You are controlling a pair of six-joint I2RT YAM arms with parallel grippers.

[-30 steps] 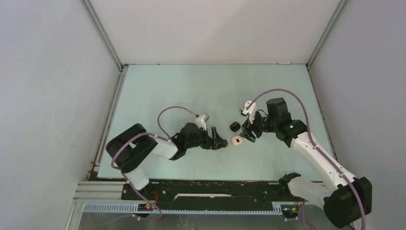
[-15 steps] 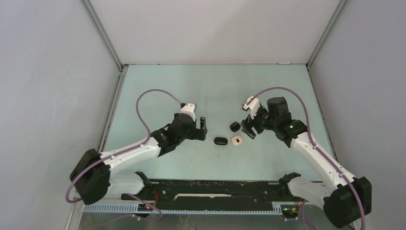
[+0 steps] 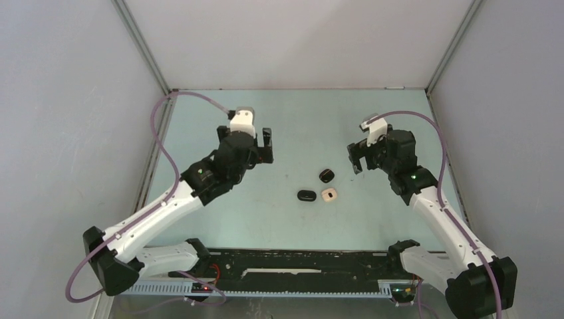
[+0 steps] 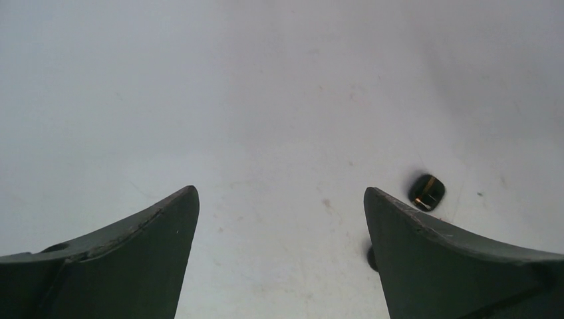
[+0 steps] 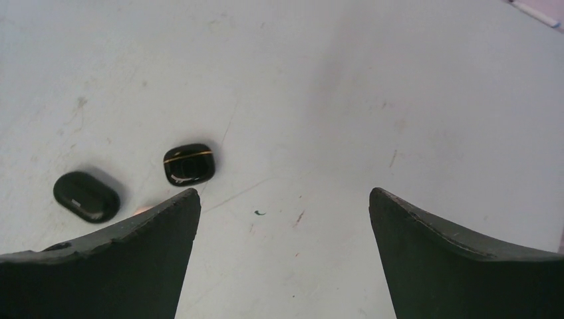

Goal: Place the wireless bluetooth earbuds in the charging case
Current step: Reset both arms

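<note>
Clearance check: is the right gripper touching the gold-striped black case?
Apart. The top view shows bare table between the open right gripper and the gold-striped black case.

Black cases: we count two, the gold-lined case [image 3: 326, 175] and the plain black case [image 3: 306, 195].
Whitish cases: we count one, the whitish case [image 3: 329, 194].
Cases in all: we make it three.
Arms: we see two, the left arm [image 3: 159, 209] and the right arm [image 3: 449, 222].
Grippers: we see two, the left gripper [image 4: 279, 193] and the right gripper [image 5: 284, 191].
</note>
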